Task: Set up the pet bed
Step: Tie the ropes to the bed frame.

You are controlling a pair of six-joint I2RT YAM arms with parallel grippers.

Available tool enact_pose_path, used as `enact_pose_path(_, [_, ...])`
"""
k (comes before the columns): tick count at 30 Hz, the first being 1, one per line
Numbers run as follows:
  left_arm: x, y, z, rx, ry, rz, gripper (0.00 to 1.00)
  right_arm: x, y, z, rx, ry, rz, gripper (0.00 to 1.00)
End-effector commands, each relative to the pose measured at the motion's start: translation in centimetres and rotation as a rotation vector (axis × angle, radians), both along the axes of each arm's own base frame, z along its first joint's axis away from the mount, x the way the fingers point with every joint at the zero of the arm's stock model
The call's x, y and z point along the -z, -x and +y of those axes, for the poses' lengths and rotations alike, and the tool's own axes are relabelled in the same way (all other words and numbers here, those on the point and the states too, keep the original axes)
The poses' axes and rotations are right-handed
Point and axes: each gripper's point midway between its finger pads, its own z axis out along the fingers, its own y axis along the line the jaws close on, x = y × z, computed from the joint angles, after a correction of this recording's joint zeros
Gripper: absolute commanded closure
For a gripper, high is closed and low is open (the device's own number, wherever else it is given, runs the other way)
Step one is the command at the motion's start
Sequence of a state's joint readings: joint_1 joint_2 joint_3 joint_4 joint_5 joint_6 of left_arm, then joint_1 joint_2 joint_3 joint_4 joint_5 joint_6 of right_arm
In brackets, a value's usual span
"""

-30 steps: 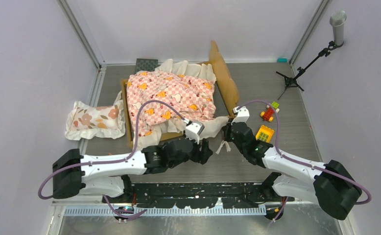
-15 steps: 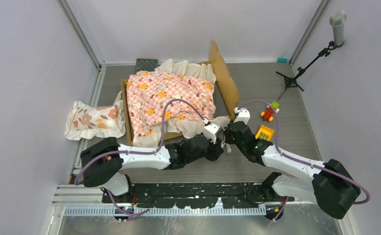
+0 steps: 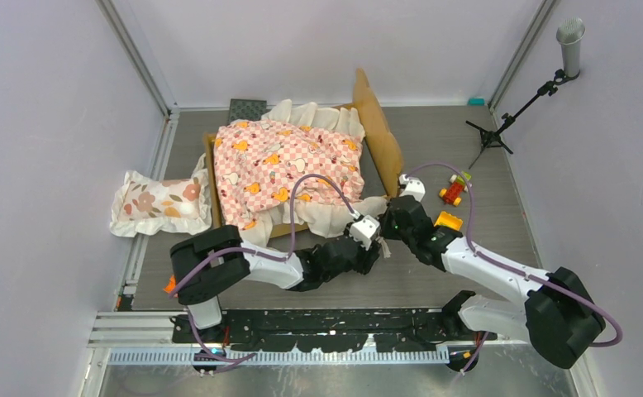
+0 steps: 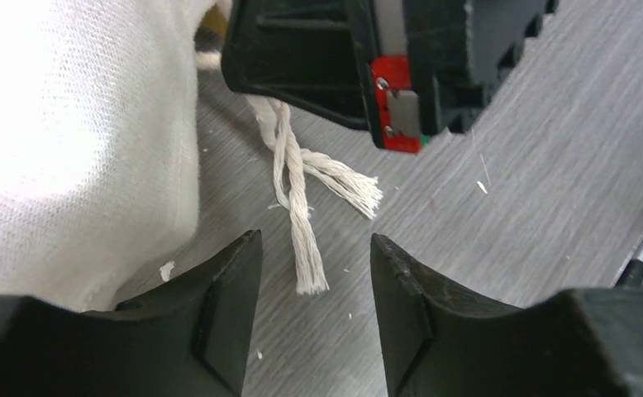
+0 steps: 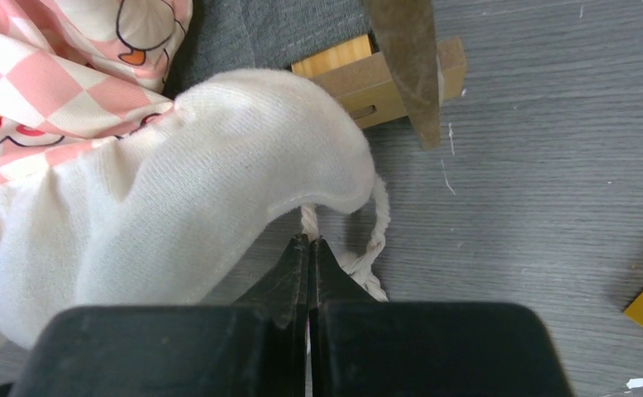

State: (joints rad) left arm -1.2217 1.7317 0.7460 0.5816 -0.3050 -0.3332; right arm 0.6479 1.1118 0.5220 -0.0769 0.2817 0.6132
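The pet bed (image 3: pixel 382 136) lies with its tan wavy headboard to the right, under a pink-checkered ruffled sheet (image 3: pixel 289 165). A floral pillow (image 3: pixel 157 203) rests on the table to its left. At the bed's near right corner my right gripper (image 3: pixel 388 228) is shut on a white twisted cord (image 5: pixel 376 217) that comes out from under the sheet's white ruffle (image 5: pixel 219 190); its tips (image 5: pixel 310 241) pinch it just below the wooden frame (image 5: pixel 359 66). My left gripper (image 4: pixel 314 240) is open, and the frayed end of the cord (image 4: pixel 297 198) lies on the table between its fingertips, untouched.
A yellow toy block (image 3: pixel 448 220) and a red-and-green one (image 3: pixel 453 190) lie right of the grippers. A black tripod (image 3: pixel 500 124) with a microphone (image 3: pixel 570 41) stands at the far right. A dark square mat (image 3: pixel 246 108) sits behind the bed.
My left arm has swung right along the bed's near edge until its gripper sits beside the right gripper, over the cord ends. The right gripper barely moved and stayed shut.
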Motion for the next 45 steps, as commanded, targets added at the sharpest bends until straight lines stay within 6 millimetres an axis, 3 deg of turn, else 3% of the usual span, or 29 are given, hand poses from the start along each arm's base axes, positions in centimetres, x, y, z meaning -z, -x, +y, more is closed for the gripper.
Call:
enact_pose_path(1, [-3.7,-2.8,-1.3,-0.084,0.117,-0.144,0.44,-1.5,-0.6,0.9,0.007,-0.060,0.000,0.99])
enact_pose_path(5, [-3.5,-3.6,-1.5,-0.122,0.144,-0.163,0.42,-1.5,-0.6,1.1,0.008,-0.082,0.018,0.99])
enact_pose_path(12, [-2.3,-5.2,-1.4,-0.194,0.184,-0.204,0.46,-1.8,-0.5,1.1,0.009,-0.095,0.035,0.99])
enact_pose_path(26, [-2.8,-6.1,-2.0,-0.215,0.270,-0.277,0.50,-1.6,-0.3,1.2,0.006,-0.109,0.061,0.99])
enact_pose_path(34, [-1.8,-6.9,-1.9,-0.230,0.256,-0.276,0.56,-1.5,-0.2,1.4,0.003,-0.121,0.076,0.99])
enact_pose_path(36, [-1.8,-7.2,-1.8,-0.236,0.256,-0.277,0.59,-1.5,-0.2,1.4,0.001,-0.123,0.080,0.99])
enact_pose_path(40, [-1.9,-7.8,-1.5,-0.266,0.259,-0.282,0.80,-1.3,0.0,1.5,-0.001,-0.122,0.090,0.99])
enact_pose_path(45, [-2.2,-7.9,-1.8,-0.261,0.263,-0.287,0.85,-1.2,0.0,1.5,-0.003,-0.123,0.098,0.99])
